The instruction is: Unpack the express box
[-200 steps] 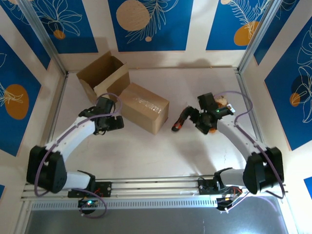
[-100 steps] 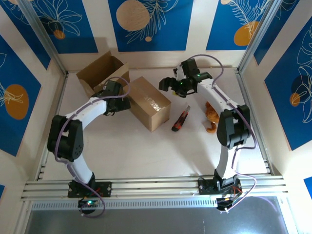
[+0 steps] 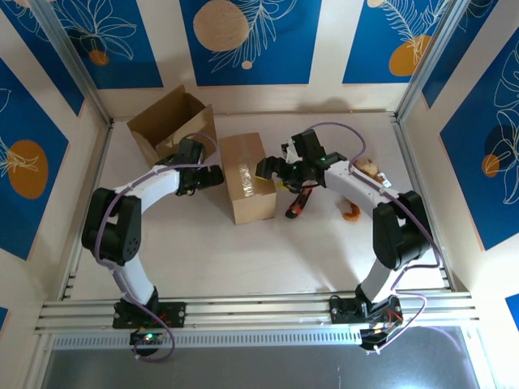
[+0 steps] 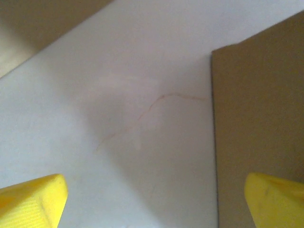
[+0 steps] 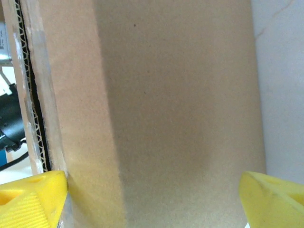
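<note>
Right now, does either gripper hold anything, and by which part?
Nothing is held: left gripper and right gripper stand open beside the taped box.

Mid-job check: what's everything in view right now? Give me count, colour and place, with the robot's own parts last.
sealed box: 1, brown cardboard with a taped top, table centre
open box: 1, brown cardboard with flaps up, back left corner
utility knife: 1, red and black, lying just right of the sealed box
orange item: 1, orange, right of the utility knife, kind unclear
table: 1, white, under everything
left end effector: 1, yellow fingertips, open, beside the sealed box's left side
right end effector: 1, yellow fingertips, open, beside the sealed box's right side
</note>
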`<move>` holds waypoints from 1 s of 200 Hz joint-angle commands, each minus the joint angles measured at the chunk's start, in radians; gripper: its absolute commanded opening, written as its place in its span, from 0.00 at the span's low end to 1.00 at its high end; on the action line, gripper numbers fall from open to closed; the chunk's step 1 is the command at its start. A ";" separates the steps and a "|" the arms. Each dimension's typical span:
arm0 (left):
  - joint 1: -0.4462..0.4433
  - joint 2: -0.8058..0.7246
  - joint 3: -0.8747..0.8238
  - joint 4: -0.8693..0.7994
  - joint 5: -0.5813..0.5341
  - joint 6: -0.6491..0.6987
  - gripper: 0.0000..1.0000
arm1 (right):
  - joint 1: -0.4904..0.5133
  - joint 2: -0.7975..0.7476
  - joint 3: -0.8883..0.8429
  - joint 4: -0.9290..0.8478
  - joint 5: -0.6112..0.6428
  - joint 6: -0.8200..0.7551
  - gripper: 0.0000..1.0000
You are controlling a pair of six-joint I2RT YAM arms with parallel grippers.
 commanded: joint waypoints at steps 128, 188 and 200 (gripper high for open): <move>-0.012 -0.271 0.119 -0.143 0.389 -0.091 1.00 | -0.032 -0.041 -0.023 0.005 0.050 0.061 0.96; -0.024 -0.176 0.070 -0.027 0.441 -0.139 1.00 | 0.032 -0.066 -0.055 0.038 0.048 0.124 0.95; -0.027 -0.166 0.068 -0.016 0.438 -0.138 1.00 | 0.039 -0.074 -0.062 0.039 0.053 0.129 0.95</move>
